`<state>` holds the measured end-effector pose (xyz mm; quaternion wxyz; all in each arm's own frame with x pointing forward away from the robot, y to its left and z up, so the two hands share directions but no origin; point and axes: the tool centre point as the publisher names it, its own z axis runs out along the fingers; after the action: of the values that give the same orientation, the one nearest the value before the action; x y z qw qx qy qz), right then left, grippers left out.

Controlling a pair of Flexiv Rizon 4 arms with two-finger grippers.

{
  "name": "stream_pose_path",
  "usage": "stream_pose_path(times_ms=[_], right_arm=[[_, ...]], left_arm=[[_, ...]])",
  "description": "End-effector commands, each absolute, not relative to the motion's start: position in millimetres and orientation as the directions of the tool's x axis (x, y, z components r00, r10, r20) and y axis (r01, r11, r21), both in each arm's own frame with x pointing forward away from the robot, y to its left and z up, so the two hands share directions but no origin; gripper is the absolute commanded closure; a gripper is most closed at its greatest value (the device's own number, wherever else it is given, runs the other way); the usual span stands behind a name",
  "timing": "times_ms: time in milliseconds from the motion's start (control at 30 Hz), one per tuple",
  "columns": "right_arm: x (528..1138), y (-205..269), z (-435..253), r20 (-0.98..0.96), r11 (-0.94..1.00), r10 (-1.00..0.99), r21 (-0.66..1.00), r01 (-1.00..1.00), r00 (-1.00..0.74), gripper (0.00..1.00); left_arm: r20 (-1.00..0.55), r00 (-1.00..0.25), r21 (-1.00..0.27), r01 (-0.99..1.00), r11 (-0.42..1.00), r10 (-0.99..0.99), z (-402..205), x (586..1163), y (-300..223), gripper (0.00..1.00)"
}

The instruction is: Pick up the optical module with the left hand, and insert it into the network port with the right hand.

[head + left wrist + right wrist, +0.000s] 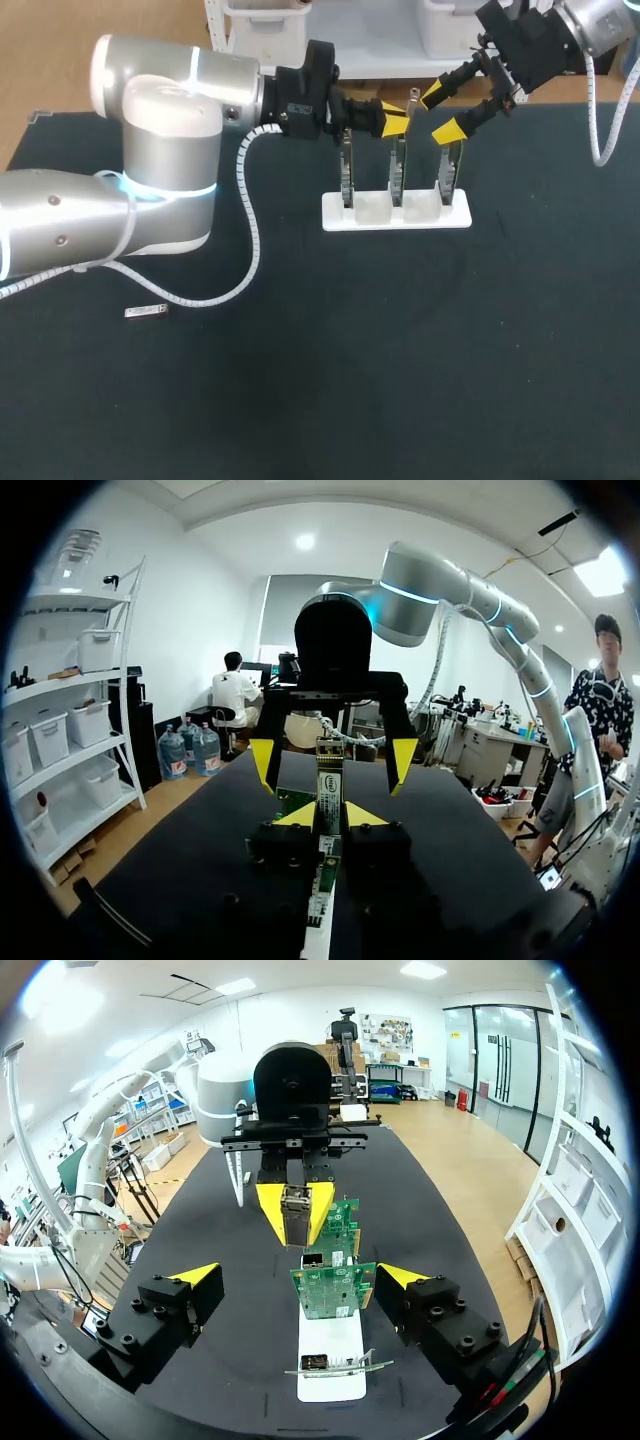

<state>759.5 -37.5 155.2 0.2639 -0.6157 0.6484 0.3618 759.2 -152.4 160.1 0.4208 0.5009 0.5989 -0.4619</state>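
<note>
The optical module (328, 785) is clamped by the left gripper (330, 815) above the network cards (333, 1285); the right gripper (300, 1278) is spread wide, evidently for handover.

Dark table (400, 350): white stand (395, 216), silver module (146, 312).

The left arm comes in from the frame's left, and the left gripper (393, 117) sits at upper centre, its fingers closed on the optical module (412, 98). The right gripper (442, 114), from the upper right corner, has its fingers spread wide just beside it. Below both, three network cards (397, 170) stand upright in a white stand (395, 214) on the dark desk (400, 350). A small silver piece (146, 312) lies at lower left.
</note>
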Motion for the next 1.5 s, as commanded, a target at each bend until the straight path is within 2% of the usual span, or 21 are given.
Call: stream_pose_path(times_ms=[33,933,1500], right_arm=[[757.4,-37.5,155.3,-0.788,-0.016,-0.607,0.140,-0.990,-0.102,0.00],[765.9,-41.7,163.0,-0.796,0.024,-0.598,0.101,-0.995,-0.096,0.00],[770.4,-17.5,169.2,-0.820,0.044,-0.566,0.077,-0.996,-0.089,0.00]], left_arm=[[-0.968,-0.145,-0.134,0.989,0.063,0.204,158.6,763.9,-151.6,1.00],[-0.969,-0.139,-0.129,0.990,0.059,0.204,159.7,764.6,-151.1,1.00],[-0.969,-0.139,-0.129,0.990,0.059,0.204,159.7,764.6,-151.1,1.00]])
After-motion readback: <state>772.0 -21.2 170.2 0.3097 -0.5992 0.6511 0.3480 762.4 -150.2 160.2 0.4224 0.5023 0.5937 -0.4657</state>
